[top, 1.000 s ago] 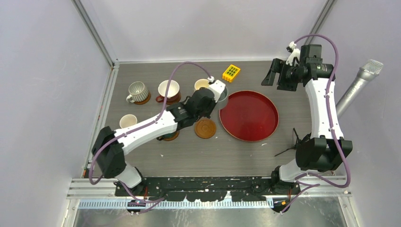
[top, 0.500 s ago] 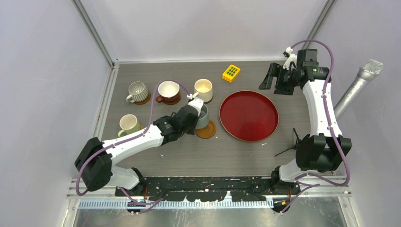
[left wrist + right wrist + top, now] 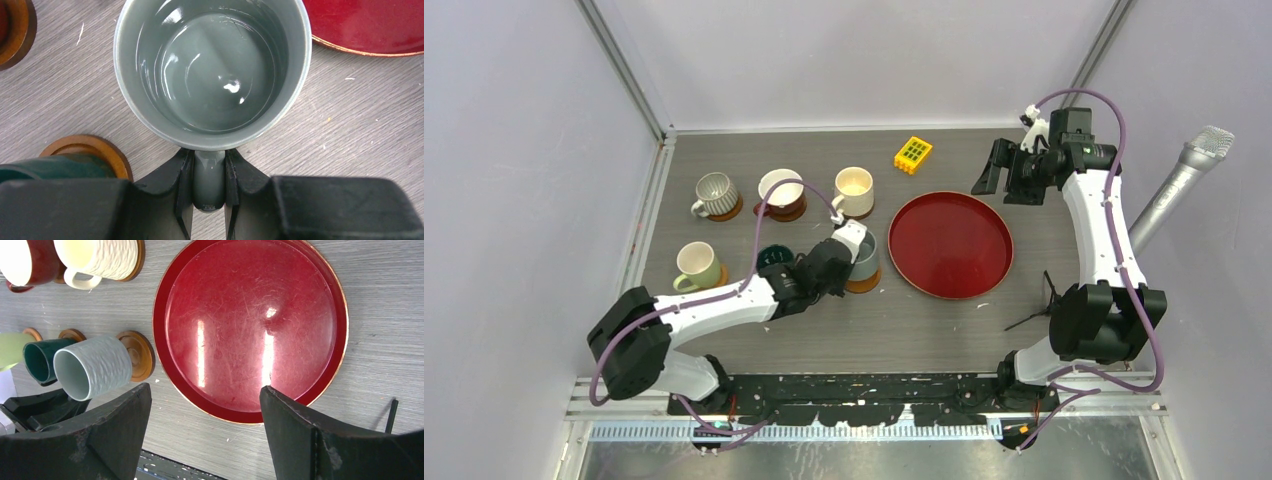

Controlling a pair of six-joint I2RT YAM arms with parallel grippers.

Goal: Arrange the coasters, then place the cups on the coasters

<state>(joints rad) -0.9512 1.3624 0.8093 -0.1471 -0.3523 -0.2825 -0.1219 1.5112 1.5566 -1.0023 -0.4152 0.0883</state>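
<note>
plainly the left end effector clamps the grey cup by its handle, half hiding a coaster.

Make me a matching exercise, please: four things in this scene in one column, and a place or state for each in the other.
1. grey cup
2. red tray
3. yellow block
4. right pincer

A. open, holding nothing
B. lying near the table's far edge
C. handle gripped by the left pincer
D. lying just right of the grey cup

Pairs: 1-C, 2-D, 3-B, 4-A
</note>
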